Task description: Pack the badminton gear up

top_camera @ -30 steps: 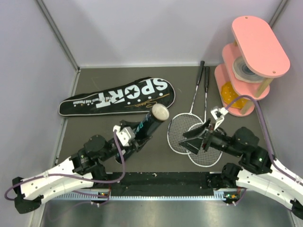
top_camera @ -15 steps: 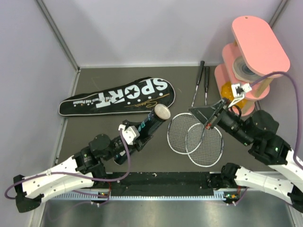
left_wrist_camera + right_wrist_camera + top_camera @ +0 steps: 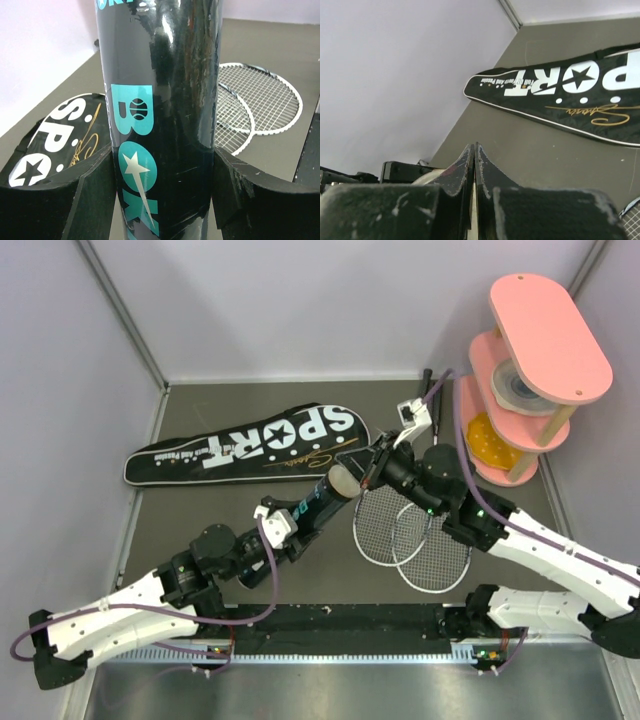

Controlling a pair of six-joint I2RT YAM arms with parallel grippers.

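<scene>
Shuttle tube [image 3: 318, 502] looks light, stiff and slick, so left gripper [image 3: 165, 182] clamps it mid-body; right gripper [image 3: 372, 472] pinched closed by its mouth, seemingly empty.

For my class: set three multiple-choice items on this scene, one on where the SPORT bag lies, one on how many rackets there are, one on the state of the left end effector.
1. Where is the SPORT bag?
A) flat on the table, left of the rackets
B) right of the rackets
C) under the rackets

2. How many rackets are there?
A) one
B) two
C) three

3. The left end effector is:
A) open, clear of everything
B) shut on nothing
C) clamped on the black tube

Answers: 1 A, the bag lies left of both racket heads; 2 B, two overlapping heads show; 3 C, a finger presses each side of the tube.
</scene>
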